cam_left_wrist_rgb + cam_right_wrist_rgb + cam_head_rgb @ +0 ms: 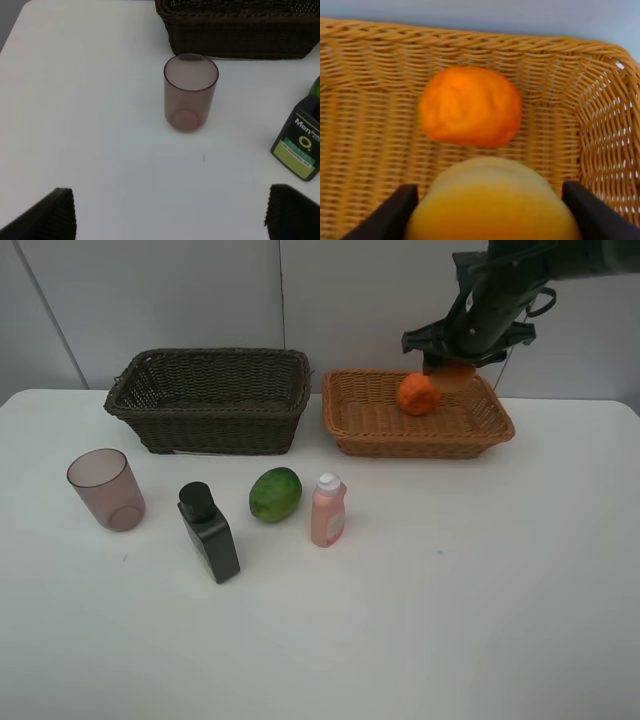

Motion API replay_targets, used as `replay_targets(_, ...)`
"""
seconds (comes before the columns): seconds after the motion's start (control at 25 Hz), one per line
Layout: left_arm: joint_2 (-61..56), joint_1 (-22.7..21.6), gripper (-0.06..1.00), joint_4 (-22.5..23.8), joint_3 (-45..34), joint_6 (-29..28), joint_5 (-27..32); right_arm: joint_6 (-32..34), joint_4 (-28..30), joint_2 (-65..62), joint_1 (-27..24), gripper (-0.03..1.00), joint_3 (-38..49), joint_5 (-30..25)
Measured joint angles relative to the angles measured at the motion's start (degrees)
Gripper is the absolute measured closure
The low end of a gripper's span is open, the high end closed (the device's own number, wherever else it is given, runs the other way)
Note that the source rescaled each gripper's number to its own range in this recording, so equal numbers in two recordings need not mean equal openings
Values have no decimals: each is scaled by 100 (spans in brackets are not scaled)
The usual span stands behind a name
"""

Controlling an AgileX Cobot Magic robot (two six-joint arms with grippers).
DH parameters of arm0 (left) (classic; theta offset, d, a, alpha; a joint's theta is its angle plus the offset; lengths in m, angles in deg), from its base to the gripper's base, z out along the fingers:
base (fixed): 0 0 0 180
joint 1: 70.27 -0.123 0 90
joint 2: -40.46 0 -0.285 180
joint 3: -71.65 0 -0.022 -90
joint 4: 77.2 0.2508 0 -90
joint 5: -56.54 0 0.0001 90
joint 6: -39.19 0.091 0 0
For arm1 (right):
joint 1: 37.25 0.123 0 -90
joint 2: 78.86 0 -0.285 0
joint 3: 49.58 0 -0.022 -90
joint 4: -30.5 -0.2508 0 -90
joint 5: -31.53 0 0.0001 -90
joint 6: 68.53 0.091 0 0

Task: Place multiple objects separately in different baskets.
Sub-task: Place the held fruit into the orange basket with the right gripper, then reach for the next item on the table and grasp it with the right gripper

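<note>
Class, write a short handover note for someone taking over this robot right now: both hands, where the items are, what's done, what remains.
Left hand: open, empty, above the table near the cup.
Right hand: shut on a round fruit, held over the tan basket.
Done: the orange lies in the tan basket.
Left: release the round fruit. The cup, dark bottle, green fruit and pink bottle are on the table in front of the dark basket, where nothing shows.
</note>
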Motion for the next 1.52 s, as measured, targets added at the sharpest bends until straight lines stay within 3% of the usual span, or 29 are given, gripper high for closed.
replay_targets(0.4,0,0,-4,0,0,0,0,0,0,540,-109,53,0,263)
replay_targets(0.6,0,0,-4,0,0,0,0,20,-5,545,-109,9,0,280)
replay_targets(0.8,0,0,-4,0,0,0,0,20,-220,526,-109,-3,0,71)
replay_targets(1.16,0,0,-4,0,0,0,0,-198,-1636,-149,-101,-3,0,-1166)
replay_targets(1.52,0,0,-4,0,0,0,0,-206,-2002,-612,642,-3,-25,-2785)
